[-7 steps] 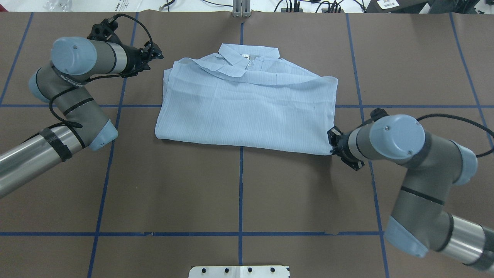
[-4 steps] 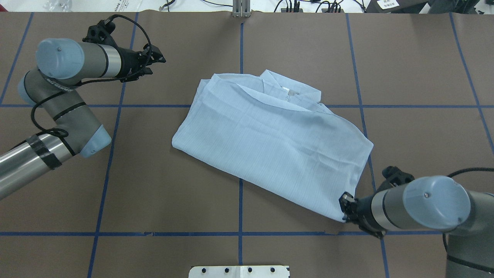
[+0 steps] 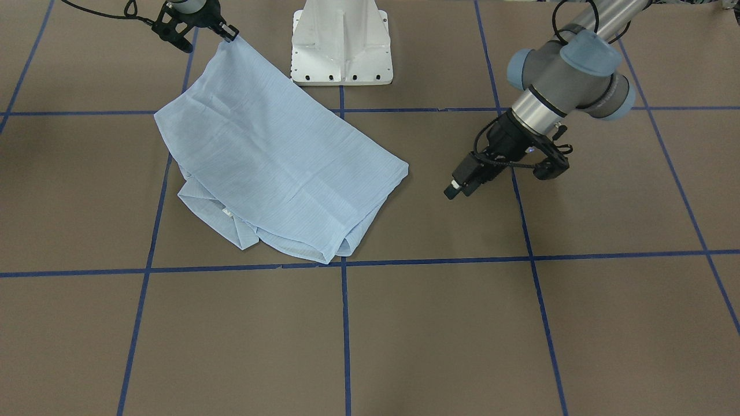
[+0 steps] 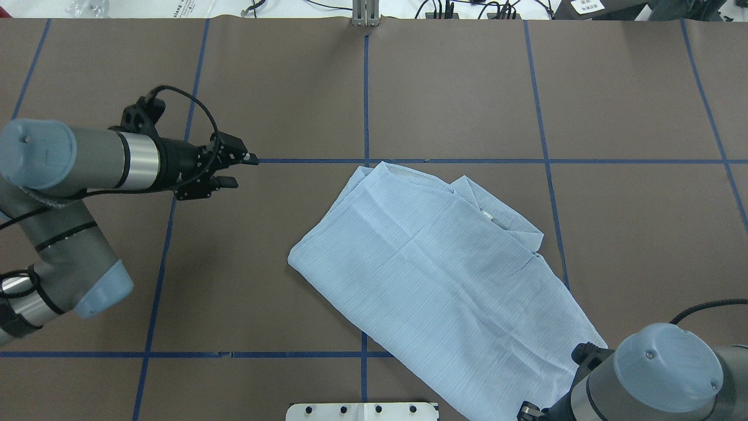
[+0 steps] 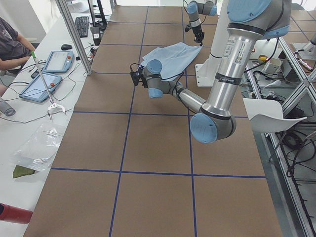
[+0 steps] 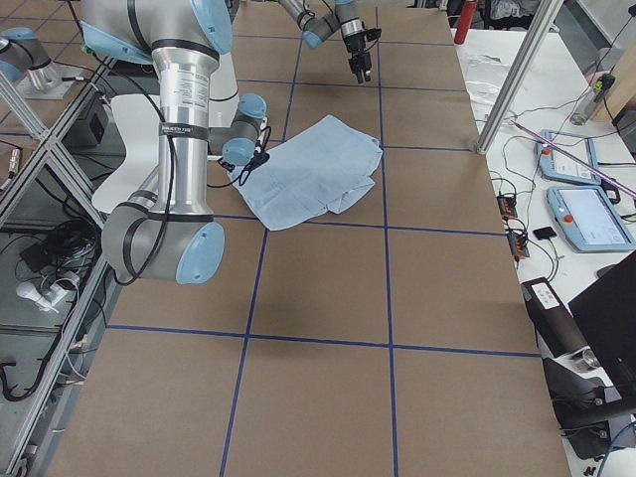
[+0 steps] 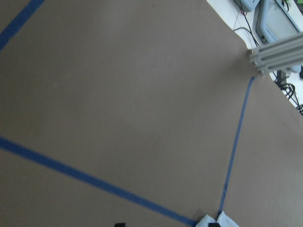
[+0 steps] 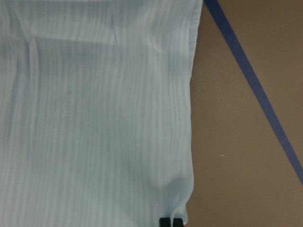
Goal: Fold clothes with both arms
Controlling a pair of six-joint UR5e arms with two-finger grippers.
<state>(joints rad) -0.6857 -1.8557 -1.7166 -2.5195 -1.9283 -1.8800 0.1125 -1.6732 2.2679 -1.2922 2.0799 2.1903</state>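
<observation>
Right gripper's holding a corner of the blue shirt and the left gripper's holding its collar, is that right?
Half right: the left gripper holds nothing and hangs apart from the shirt, as the front-facing view shows. The right gripper does hold a corner.

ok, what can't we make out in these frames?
Right gripper: cut off at the overhead view's bottom edge, behind its own wrist.
Shirt sleeves: folded under in every view.
Collar: half covered by the top layer, overhead.
Left gripper: left wrist view shows almost only table.
</observation>
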